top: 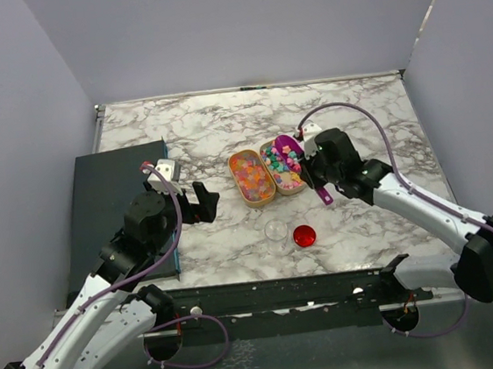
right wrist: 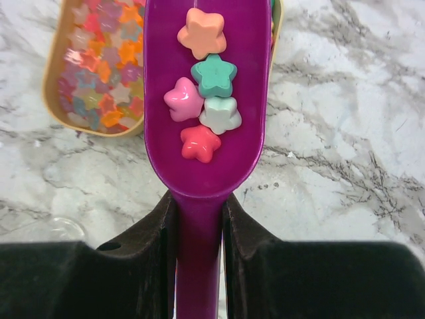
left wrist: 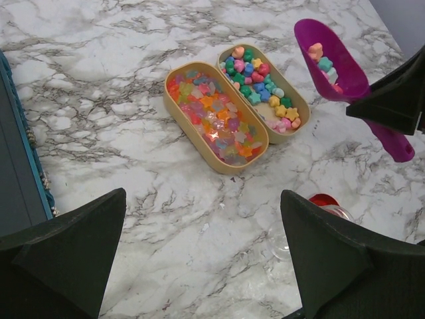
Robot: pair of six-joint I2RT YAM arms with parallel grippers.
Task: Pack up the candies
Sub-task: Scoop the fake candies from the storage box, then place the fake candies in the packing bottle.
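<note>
Right wrist: candies (right wrist: 214, 74) lie in scoop (right wrist: 163, 46) held by right gripper (right wrist: 199, 222)

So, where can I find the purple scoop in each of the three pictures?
Top external: purple scoop is right of centre, its handle in the right tool.
Left wrist: upper right corner, bowl raised.
Right wrist: middle of the picture, bowl pointing up, holding star candies.
Shared landmark: the left tan tray, which lies left of the scoop in every view.
</note>
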